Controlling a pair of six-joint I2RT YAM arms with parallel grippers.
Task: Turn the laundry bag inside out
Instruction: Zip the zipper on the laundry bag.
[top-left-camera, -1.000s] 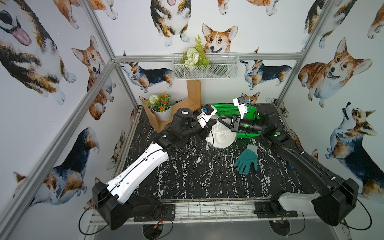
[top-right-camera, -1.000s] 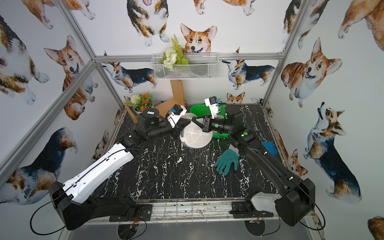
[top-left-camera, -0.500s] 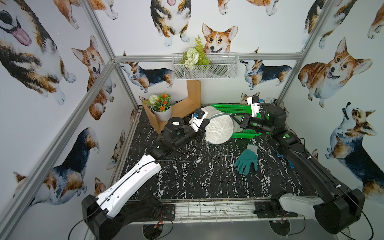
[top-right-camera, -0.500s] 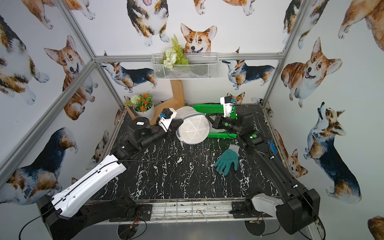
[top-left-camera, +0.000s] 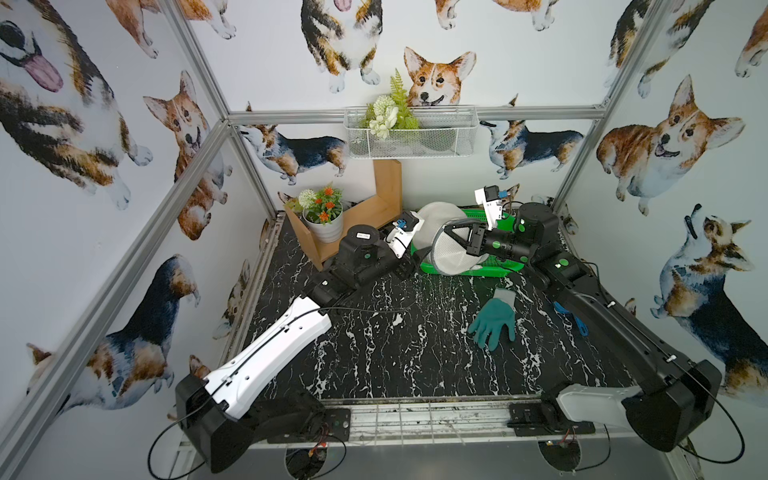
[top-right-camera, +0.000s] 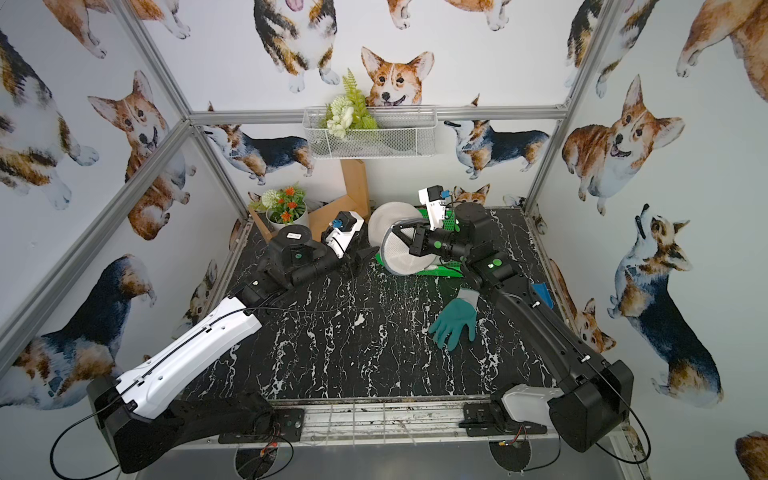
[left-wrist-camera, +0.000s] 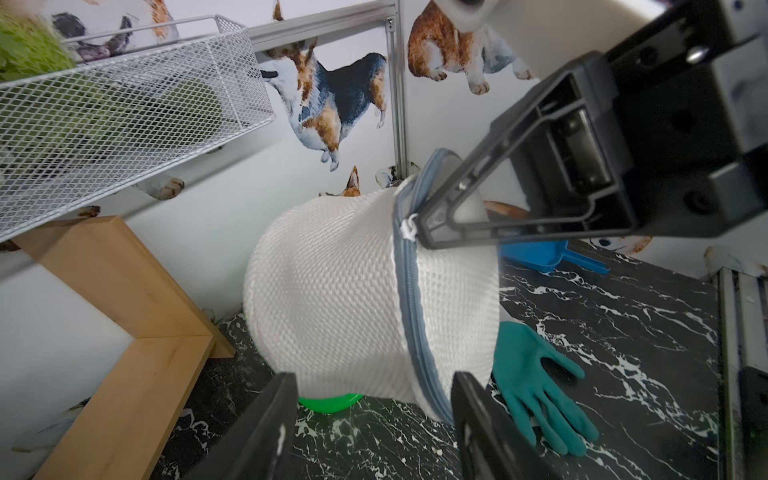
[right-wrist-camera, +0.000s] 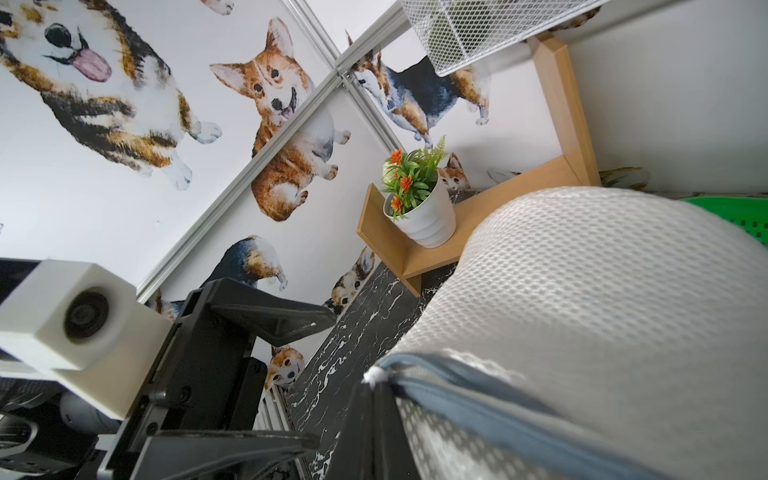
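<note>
Your laundry bag (top-left-camera: 451, 255) is at the back of the black marble surface (top-left-camera: 374, 340), over the green plastic tray (top-left-camera: 496, 272). It is a white mesh bag with a grey zipper (left-wrist-camera: 409, 291) running around it. You can see it in both top views, puffy and round. You cannot tell if the bottom of the bag touches the tray.

Your right gripper (left-wrist-camera: 417, 232) is squeezed shut on the bag's grey zipper edge, right by a little white stitch. In the right wrist view its two black fingers (right-wrist-camera: 363, 419) press together, with the zipper edge pinched at their tips.

Your left gripper (top-right-camera: 365, 254) sits just beside the bag, on the side where the flower pot is. Its two fingers (left-wrist-camera: 266, 432) are wide apart and hold nothing. In the left wrist view the bag is right in front of them.

A teal glove (top-left-camera: 494, 322) lies flat on the surface, nearer the front and apart from the tray. A white pot with orange flowers (top-left-camera: 323, 222) stands on a wooden shelf (top-left-camera: 374, 210) in the back corner. A blue scoop (top-right-camera: 542, 291) lies by the right-hand wall. A white wire basket (top-left-camera: 411, 137) with green plants hangs on the back wall.
</note>
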